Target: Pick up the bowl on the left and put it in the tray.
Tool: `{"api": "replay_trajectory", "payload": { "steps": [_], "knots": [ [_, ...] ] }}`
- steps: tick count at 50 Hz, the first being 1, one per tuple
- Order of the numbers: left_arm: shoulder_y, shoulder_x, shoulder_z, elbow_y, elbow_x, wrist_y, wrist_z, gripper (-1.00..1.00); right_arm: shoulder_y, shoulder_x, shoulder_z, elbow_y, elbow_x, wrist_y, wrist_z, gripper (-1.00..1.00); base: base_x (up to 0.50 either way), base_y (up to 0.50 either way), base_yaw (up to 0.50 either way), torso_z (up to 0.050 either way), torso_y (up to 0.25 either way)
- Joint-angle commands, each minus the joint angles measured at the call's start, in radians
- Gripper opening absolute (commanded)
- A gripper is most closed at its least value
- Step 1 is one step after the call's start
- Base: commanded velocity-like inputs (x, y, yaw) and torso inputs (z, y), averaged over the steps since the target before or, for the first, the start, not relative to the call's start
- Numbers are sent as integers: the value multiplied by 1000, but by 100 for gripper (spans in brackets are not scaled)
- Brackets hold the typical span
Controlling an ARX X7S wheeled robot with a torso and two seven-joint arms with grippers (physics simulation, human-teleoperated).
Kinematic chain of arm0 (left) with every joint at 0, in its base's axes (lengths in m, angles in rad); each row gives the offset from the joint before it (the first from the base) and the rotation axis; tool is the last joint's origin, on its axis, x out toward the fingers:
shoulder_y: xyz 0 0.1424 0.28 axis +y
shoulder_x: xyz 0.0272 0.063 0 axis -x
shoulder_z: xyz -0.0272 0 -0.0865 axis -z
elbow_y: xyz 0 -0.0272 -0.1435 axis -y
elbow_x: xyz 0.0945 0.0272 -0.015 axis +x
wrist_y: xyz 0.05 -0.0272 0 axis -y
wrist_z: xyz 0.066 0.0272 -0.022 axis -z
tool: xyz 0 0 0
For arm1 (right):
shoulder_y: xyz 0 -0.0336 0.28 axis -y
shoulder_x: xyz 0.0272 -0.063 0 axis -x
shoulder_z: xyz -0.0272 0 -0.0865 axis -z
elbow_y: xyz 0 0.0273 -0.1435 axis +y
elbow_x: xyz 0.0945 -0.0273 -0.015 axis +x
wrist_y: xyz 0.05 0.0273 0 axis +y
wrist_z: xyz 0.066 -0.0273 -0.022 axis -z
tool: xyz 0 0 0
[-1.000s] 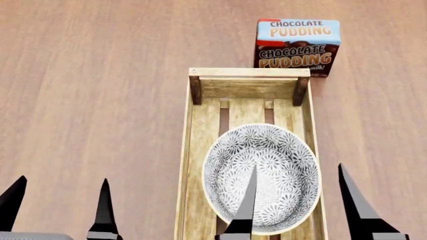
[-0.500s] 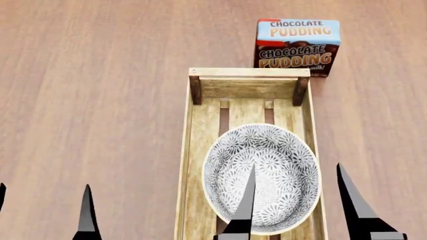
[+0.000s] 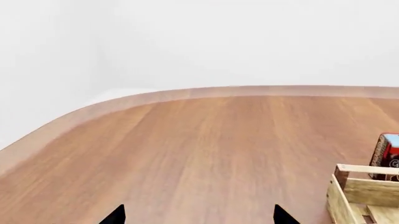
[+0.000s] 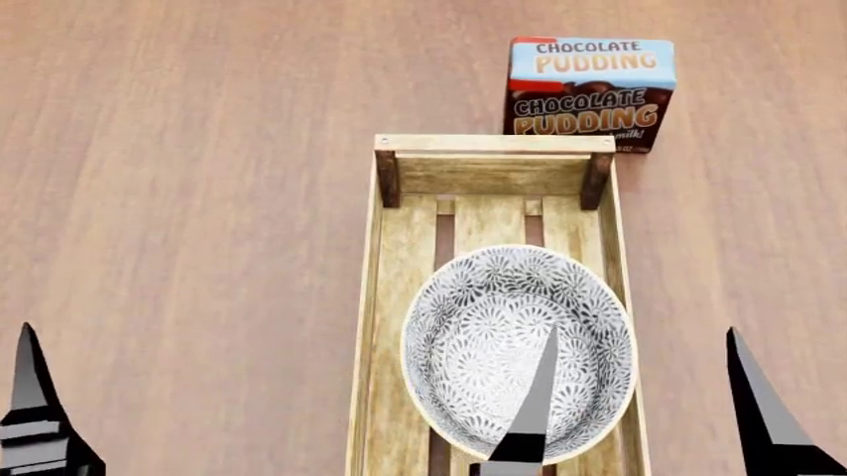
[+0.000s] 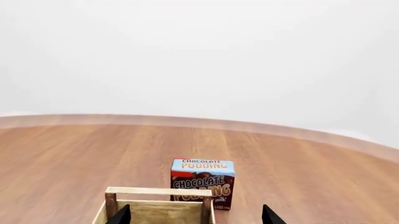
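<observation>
The bowl [image 4: 490,327], white with a dense grey-black floral pattern, sits inside the tray [image 4: 497,144], a long light-wood slatted crate, in its near half. My right gripper [image 4: 649,416] is open above the bowl's near right side. One finger is over the bowl and the other is outside the tray's right wall, with nothing held. In the right wrist view the right gripper [image 5: 196,217] frames the tray's far end [image 5: 159,191]. My left gripper [image 3: 199,217] is open over bare table left of the tray [image 3: 361,191]. Only one of its fingers [image 4: 30,397] shows in the head view.
A chocolate pudding box [image 4: 589,91] stands just beyond the tray's far right corner; the right wrist view shows this box [image 5: 203,179] too. The wooden table [image 4: 185,198] stretches to the left, and its curved far edge [image 3: 187,93] meets a white wall.
My left gripper has slid left toward the edge of the head view. My right gripper has shifted right, still open. The bowl stays put in the tray.
</observation>
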Motion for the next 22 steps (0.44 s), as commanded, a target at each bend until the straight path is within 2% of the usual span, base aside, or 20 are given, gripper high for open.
{"api": "replay_trajectory", "payload": {
  "steps": [1, 11, 22],
  "knots": [
    [28, -88, -69, -16, 27, 113, -5, 100, -47, 8, 97, -32, 10, -13, -3, 100, 0, 0, 0, 0, 0],
    [80, -151, -94, -34, 54, 201, -20, 100, -132, 47, 226, -80, 57, -40, 32, 100, 0, 0, 0, 0, 0],
    [130, -263, -136, -15, 53, 297, -65, 100, -250, 79, 379, -126, 108, -90, 65, 100, 0, 0, 0, 0, 0]
  ]
}}
